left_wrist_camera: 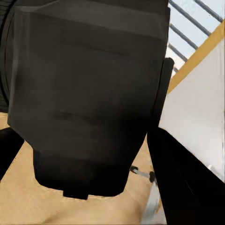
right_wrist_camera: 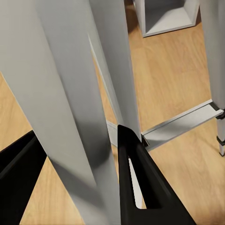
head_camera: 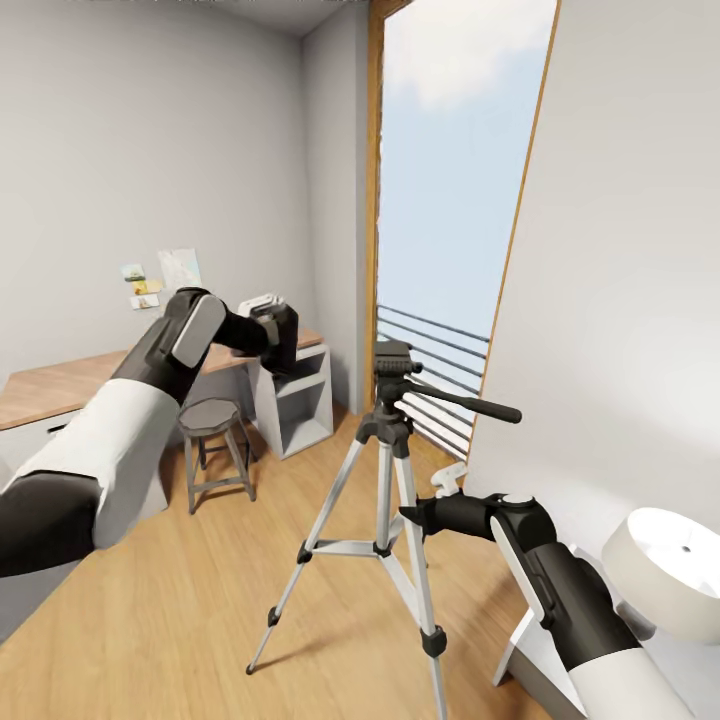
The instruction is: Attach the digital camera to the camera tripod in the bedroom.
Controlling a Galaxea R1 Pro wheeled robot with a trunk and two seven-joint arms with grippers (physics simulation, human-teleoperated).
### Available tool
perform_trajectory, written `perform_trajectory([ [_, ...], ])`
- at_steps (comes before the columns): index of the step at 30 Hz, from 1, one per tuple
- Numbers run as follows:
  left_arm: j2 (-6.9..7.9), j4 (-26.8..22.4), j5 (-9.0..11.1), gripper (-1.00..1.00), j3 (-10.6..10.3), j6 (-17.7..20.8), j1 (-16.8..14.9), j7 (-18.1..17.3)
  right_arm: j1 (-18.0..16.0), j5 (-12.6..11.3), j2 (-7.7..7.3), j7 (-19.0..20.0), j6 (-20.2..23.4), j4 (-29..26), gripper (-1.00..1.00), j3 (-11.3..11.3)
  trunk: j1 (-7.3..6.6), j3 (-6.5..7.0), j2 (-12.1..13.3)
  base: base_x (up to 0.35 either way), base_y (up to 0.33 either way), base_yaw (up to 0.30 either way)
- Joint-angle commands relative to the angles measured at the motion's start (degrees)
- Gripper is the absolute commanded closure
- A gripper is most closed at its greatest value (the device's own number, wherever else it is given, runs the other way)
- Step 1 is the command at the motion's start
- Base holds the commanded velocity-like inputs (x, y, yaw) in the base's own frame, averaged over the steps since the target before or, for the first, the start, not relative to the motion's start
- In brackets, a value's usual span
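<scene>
The camera is seen in the left wrist view only as a dark blurred block between the two black fingers of the left pincer; its lens and button cannot be made out. In the head view it is held raised, above the stool and in front of the bench, well apart from the tripod.

The tripod stands upright on the wood floor before the tall window, its head bare and its pan handle pointing right. One foot is cut off at the bottom edge of the head view.

The right pincer is held at a tripod leg; its fingers are parted, with the leg between them, and contact cannot be told. Open floor lies left of the tripod; on the right, a wall and a white lampshade are close.
</scene>
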Motion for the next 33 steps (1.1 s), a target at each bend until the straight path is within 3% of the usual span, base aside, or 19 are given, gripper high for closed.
perform_trajectory([
  [1, -0.53, 1.01, 0.44, 1.0, -0.22, 0.06, -2.67, 0.73, -0.02, 0.73, -0.02, 0.06, 0.32, 0.02, 1.0, 0.08, 0.02, -0.11, -0.04, 0.0, 0.0, 0.0],
  [4, -1.31, 1.72, 0.43, 1.0, -0.14, -0.02, -6.12, 0.98, -0.02, 0.71, 0.02, 0.05, 0.35, 0.04, 1.0, 0.1, 0.02, -0.11, -0.04, 0.0, 0.0, 0.0],
  [10, -2.69, 3.21, 0.53, 1.0, -0.03, -0.74, -7.53, 0.85, -0.02, 0.65, 0.08, 0.11, 0.41, 0.03, 1.0, 0.11, 0.02, -0.11, -0.04, 0.0, 0.0, 0.0],
  [13, -5.26, 6.45, 0.52, 1.0, -0.06, -5.29, -7.79, 0.71, -0.02, 0.67, 0.01, 0.17, 0.41, 0.02, 1.0, 0.11, 0.02, -0.11, -0.04, 0.0, 0.0, 0.0],
  [21, -8.54, 11.94, 0.62, 1.0, -0.02, -12.13, -9.41, 0.31, -0.02, 0.81, -0.04, 0.23, 0.37, 0.02, 1.0, 0.11, 0.02, -0.11, -0.04, 0.0, 0.0, 0.0],
  [25, -8.89, 11.82, 0.35, 1.0, -0.07, -12.93, -9.87, 0.57, -0.02, 0.78, 0.09, 0.23, 0.34, 0.02, 1.0, 0.11, 0.02, -0.11, -0.04, 0.0, 0.0, 0.0],
  [33, -10.37, 6.7, -0.81, 1.0, -0.39, -13.78, -10.15, 4.85, -0.02, 0.73, 0.19, 0.12, 0.32, 0.02, 1.0, 0.17, 0.02, -0.11, -0.04, 0.0, 0.0, 0.0],
])
